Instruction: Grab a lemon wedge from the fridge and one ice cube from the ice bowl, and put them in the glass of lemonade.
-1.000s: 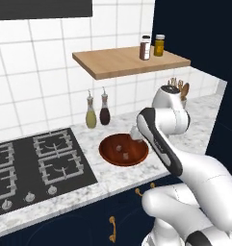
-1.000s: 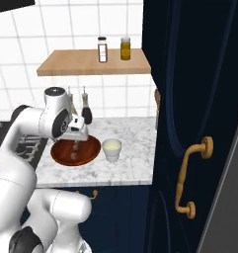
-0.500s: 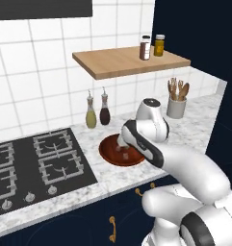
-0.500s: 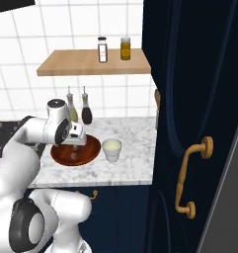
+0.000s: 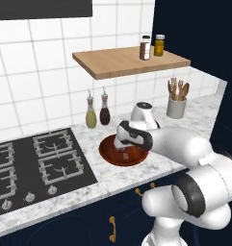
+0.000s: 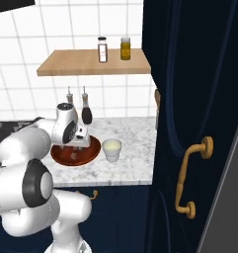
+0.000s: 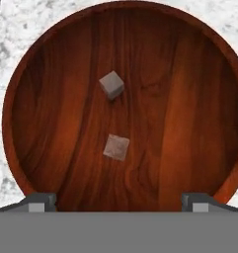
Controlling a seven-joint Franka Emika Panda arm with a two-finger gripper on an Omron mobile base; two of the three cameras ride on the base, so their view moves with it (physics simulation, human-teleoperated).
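claw over the ice bowl, nothing gripped

the claw [image 7: 118, 200] hangs straight above the ice bowl [image 5: 108, 153], its two finger tips [image 7: 39, 200] spread as wide as they go and nothing between them. in the hand view the bowl's reddish-brown wooden floor lies below, with two pale grey ice cubes apart from each other near the middle: one ice cube [image 7: 111, 85] tilted on a corner, a second cube [image 7: 116, 147] lying flatter and nearer the tips. neither touches the claw.

the bowl sits on the white marbled bench [image 5: 112, 178], near its front edge. from the left base view the white forearm and hand [image 5: 132, 135] cover much of the bowl's right half, but a cube can still be made out there, just below the hand. from the right base view the hand [image 6: 77, 136] stands over the bowl [image 6: 73, 157] and the glass of lemonade [image 6: 111, 149] stands just beside the bowl's right rim, apart from it — a small pale cup with yellowish contents.

behind the bowl, against the tiled wall, stand two slim oil bottles: a yellow bottle [image 5: 90, 116] and a dark bottle [image 5: 104, 112], close together. a black gas hob [image 5: 35, 163] lies to the bowl's left. a grey pot of wooden utensils [image 5: 176, 101] stands further right on the bench. above, a wooden shelf [image 5: 122, 62] carries two small jars [image 5: 151, 46]. a dark navy cabinet [image 6: 194, 99] with a gold handle [image 6: 189, 180] rises at the right of the right base view, close past the cup.
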